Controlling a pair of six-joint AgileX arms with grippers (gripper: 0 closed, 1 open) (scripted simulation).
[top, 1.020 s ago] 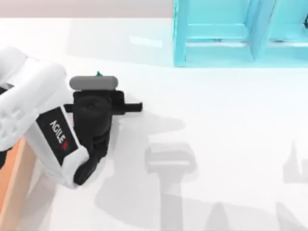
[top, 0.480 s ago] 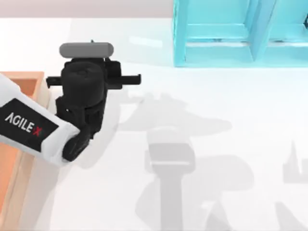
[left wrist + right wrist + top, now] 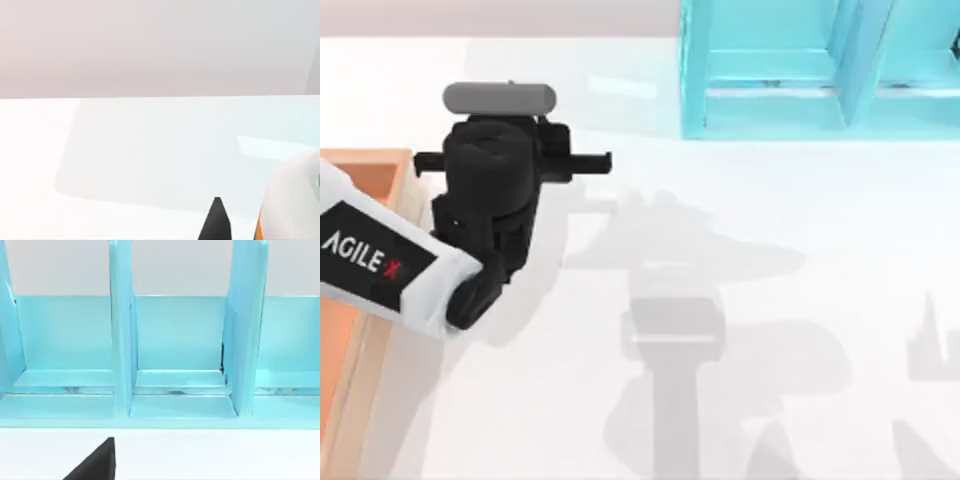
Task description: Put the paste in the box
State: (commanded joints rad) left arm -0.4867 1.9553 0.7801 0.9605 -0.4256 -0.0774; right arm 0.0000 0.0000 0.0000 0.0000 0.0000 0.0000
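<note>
Found the left gripper (image 3: 505, 160), a blocky black unit with a thin cross-rail sticking out both ways, raised over the smooth white table (image 3: 800, 250) towards its left side. Hung just beside the right rim of the box (image 3: 408, 195), near that rim's far corner. Looked clenched on the paste (image 3: 292, 202). From the left wrist view, made out the paste's rounded, glossy white body close beneath the camera, with a thin sliver of orange label low on its flank and a trace of green at the frame's border. Noted one black, pointed fingertip (image 3: 216, 222) just beside the paste. Placed the paste in that grip, off the tabletop and outside the box.

Saw the box as a shallow wooden tray at the table's left side: flat, pale tan rims with square edges, and a plain orange-brown inside. Followed the left arm's glossy white link, marked AGILEX on a black band, slanting across the box towards the gripper. Spotted a rounded grey bar (image 3: 500, 98) just beyond the black wrist.

Met the turquoise shelf unit (image 3: 770, 80) at the far right: smooth painted boards, upright dividers, boxy open bays. Caught soft grey arm shadows (image 3: 675, 330) on the bare table.

Faced the right gripper (image 3: 95, 462) towards those shelf bays from near at hand; could not tell its grip.
</note>
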